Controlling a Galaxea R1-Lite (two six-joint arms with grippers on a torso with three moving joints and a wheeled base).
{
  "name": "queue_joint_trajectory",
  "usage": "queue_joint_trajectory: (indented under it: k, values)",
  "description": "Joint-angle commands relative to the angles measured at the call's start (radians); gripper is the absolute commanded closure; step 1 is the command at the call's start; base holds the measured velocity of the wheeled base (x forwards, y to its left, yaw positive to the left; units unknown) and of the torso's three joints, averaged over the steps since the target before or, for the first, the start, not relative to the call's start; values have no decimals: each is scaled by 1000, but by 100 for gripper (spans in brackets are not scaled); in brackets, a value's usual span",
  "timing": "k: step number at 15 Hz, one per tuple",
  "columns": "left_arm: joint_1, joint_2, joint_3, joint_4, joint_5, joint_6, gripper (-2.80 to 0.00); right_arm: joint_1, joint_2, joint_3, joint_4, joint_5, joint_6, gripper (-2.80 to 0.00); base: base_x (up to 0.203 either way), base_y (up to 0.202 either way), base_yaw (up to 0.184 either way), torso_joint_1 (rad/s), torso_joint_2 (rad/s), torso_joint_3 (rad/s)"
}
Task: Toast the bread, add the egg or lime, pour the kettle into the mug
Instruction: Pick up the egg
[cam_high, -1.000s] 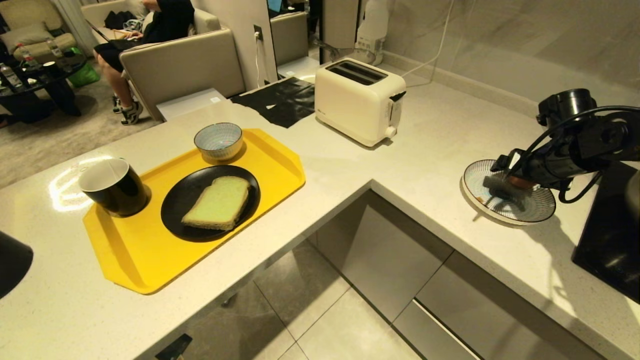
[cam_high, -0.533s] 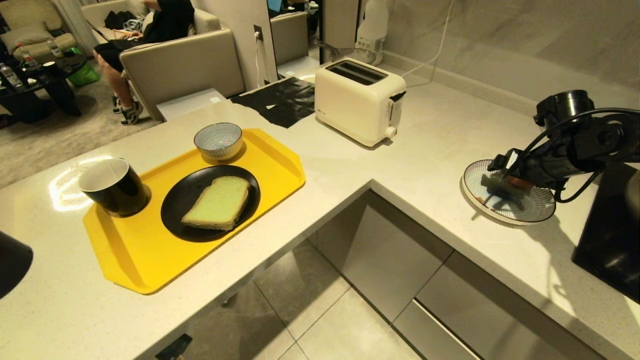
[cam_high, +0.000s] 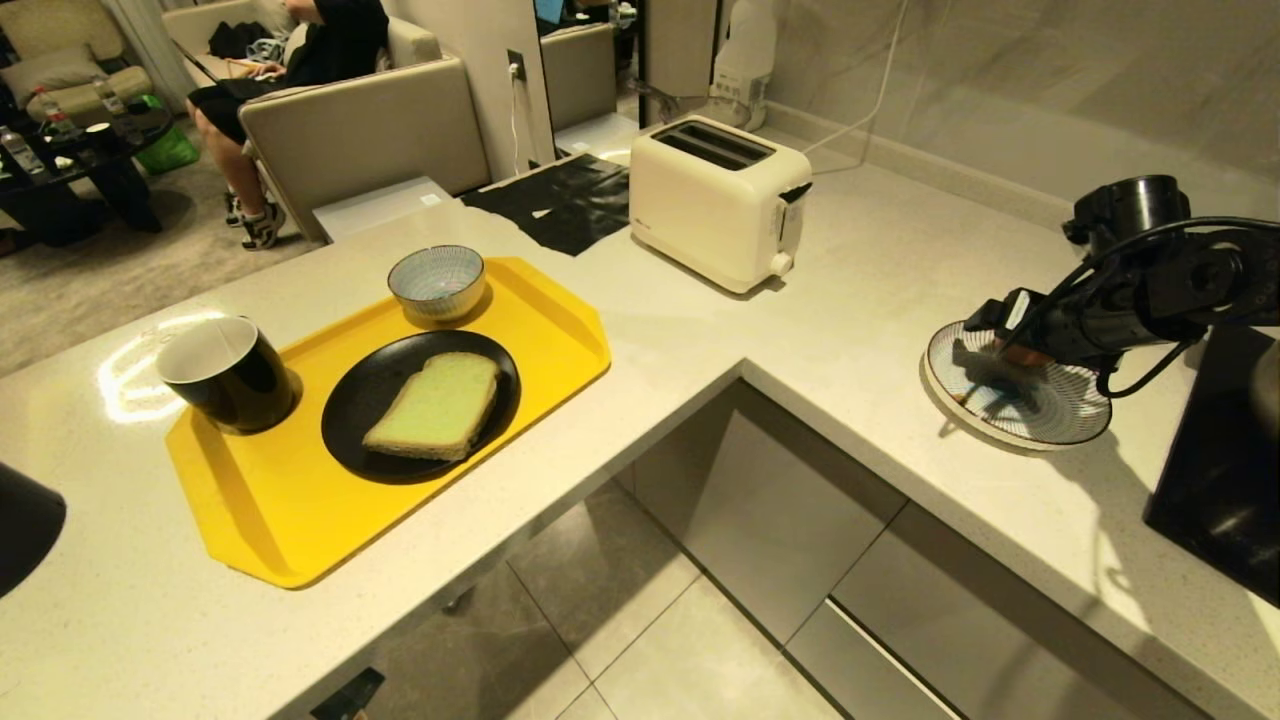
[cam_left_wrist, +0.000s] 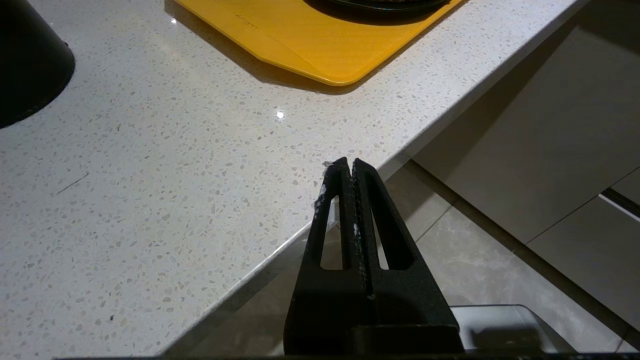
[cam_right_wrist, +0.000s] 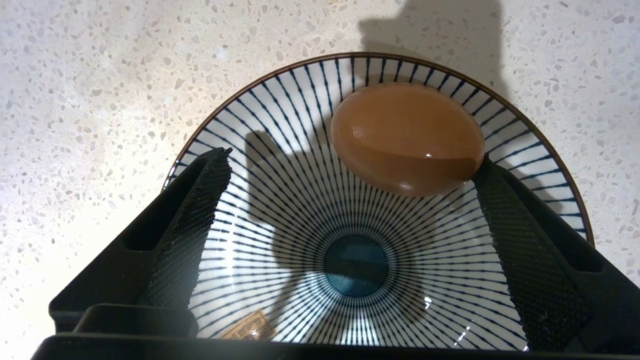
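The egg (cam_right_wrist: 407, 137), orange-brown, lies in a blue-and-white striped plate (cam_right_wrist: 280, 210) on the right counter. My right gripper (cam_right_wrist: 356, 155) hangs open just over that plate (cam_high: 1030, 415), with the egg beyond its fingertips and close to one of them. In the head view the arm hides most of the egg. The bread (cam_high: 435, 405), pale green, rests on a black plate on the yellow tray (cam_high: 290, 520). Beside it on the tray stands the black mug (cam_high: 225, 372). The kettle (cam_left_wrist: 30, 60) shows only partly, at the left edge. My left gripper (cam_left_wrist: 348, 162) is shut and empty, parked above the counter's front edge.
A cream toaster (cam_high: 715, 200) stands at the back of the counter with empty slots. A small striped bowl (cam_high: 437, 282) sits on the tray's far side. A black hob (cam_high: 1220, 470) lies right of the striped plate. A person (cam_high: 300, 50) sits on a sofa behind.
My right gripper has shifted slightly toward the far side of the striped plate and stays open. Nothing else has moved.
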Motion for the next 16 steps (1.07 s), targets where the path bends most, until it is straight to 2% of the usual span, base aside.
queue_joint_trajectory:
  k: [1, 16]
  values:
    - [0, 1, 0, 1, 0, 0, 0, 0, 2, 1, 2, -1, 0, -280, 0, 0, 0, 0, 0, 0]
    - [1, 0, 0, 1, 0, 0, 0, -29, 5, 8, 3, -4, -4, -280, 0, 0, 0, 0, 0, 0]
